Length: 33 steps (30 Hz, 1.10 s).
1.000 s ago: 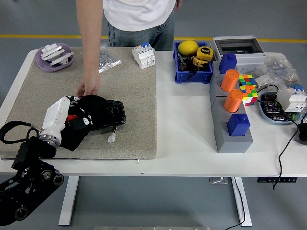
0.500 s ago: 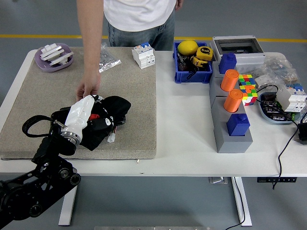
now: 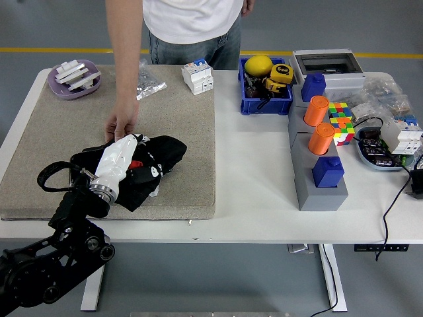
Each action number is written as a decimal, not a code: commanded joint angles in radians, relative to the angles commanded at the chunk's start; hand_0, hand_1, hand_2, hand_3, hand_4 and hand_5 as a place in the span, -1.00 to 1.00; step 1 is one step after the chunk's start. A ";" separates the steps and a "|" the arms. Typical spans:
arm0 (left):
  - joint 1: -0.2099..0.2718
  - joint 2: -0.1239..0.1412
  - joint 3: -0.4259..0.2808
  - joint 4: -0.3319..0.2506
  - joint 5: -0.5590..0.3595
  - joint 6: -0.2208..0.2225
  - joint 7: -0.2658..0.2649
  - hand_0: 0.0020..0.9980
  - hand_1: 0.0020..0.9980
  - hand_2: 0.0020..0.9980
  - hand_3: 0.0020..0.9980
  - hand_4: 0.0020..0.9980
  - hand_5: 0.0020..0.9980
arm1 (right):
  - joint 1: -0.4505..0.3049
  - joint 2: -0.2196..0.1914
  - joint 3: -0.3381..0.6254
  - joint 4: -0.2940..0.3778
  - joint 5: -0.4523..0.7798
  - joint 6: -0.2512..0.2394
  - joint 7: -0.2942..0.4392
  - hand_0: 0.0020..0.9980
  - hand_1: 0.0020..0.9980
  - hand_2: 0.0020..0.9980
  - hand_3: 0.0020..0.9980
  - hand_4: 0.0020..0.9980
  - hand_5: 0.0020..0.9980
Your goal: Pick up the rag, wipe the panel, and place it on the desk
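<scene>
One arm is at work: the robot's left hand (image 3: 119, 162), white-shelled, lies on top of the black rag (image 3: 153, 160), pressing it down onto the panel (image 3: 84, 160), whose dark edge shows just to the left of the hand. From this view I cannot tell whether the fingers grip the cloth or only bear flat on it, since the fingertips are lost against the black fabric. The rag is bunched, spread mostly to the right of the hand, and sits on the tan mat (image 3: 178, 125) that covers the left part of the desk (image 3: 254, 178). A person (image 3: 192, 26) stands at the far side, one hand (image 3: 121, 123) reaching down to the upper edge of the panel, apparently steadying it; whether it touches is not clear. The right arm is not in view. Judgement on progress: the rag is under the robot's control and on the panel, so pickup appears done and the wiping step is in hand. How much of the panel is wiped cannot be assessed. Outstanding: finishing the wipe, then laying the rag on the desk and releasing it.
</scene>
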 joint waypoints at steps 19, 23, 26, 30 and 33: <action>0.113 0.058 -0.155 -0.015 0.050 0.001 0.006 -0.62 -0.77 0.01 -0.03 -0.58 -1.00 | -0.007 -0.004 0.032 0.000 -0.017 0.000 -0.001 0.43 -0.13 0.26 0.24 1.00 0.11; 0.128 0.071 -0.182 -0.019 0.063 0.003 0.012 -0.62 -0.77 0.01 -0.02 -0.56 -1.00 | -0.007 -0.006 0.037 0.000 -0.020 -0.001 -0.001 0.43 -0.14 0.26 0.24 1.00 0.11; 0.140 0.075 -0.208 -0.015 0.073 0.005 0.016 -0.62 -0.77 0.01 -0.02 -0.56 -1.00 | -0.006 -0.006 0.044 0.000 -0.025 -0.002 -0.001 0.43 -0.14 0.26 0.24 1.00 0.11; 0.155 0.080 -0.243 -0.003 0.085 0.006 0.024 -0.62 -0.77 0.00 -0.03 -0.57 -1.00 | -0.004 -0.006 0.049 0.000 -0.031 -0.002 -0.003 0.43 -0.14 0.26 0.24 1.00 0.11; 0.176 0.082 -0.286 -0.001 0.097 0.004 0.031 -0.62 -0.77 0.00 -0.03 -0.57 -1.00 | -0.004 -0.006 0.050 0.000 -0.031 -0.001 -0.004 0.43 -0.14 0.26 0.24 1.00 0.11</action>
